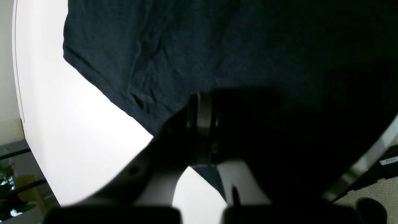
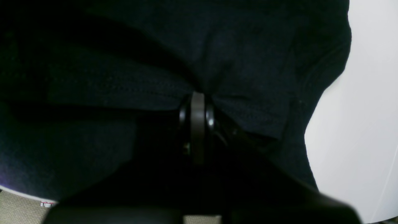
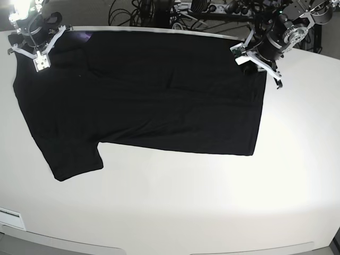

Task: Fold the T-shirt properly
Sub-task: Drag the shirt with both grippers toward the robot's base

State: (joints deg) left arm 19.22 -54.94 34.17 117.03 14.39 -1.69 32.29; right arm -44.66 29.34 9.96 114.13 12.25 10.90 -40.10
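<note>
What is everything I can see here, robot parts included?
T-shirt: one, black, its far side held up by both grippers, the rest trailing over the far half of the table.
Table: one, white, under the shirt, near half bare.
Cables: a dark tangle, behind the table's far edge.
Left gripper: one, black and white, at the shirt's far corner on the base view's right, shut on the cloth.
Right gripper: one, black and white, at the shirt's far corner on the base view's left, shut on the cloth.
</note>
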